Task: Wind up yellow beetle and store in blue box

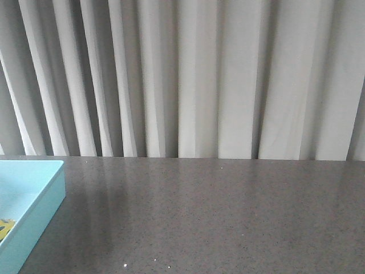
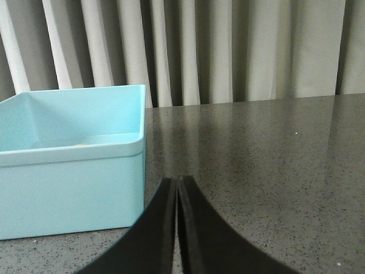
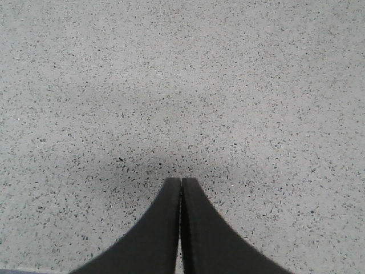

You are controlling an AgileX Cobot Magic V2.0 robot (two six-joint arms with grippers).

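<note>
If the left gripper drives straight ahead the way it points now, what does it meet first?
Probably nothing nearby: the shut left gripper points along bare table, and the blue box stands beside that line. The curtain behind the table's far edge comes first; depth is unclear.

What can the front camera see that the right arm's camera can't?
Only the front view shows the blue box at the table's left edge, a bit of yellow inside it, and the curtain behind. Only the right wrist view shows the right gripper, fingers pressed together and holding nothing. Both show the speckled grey table.
</note>
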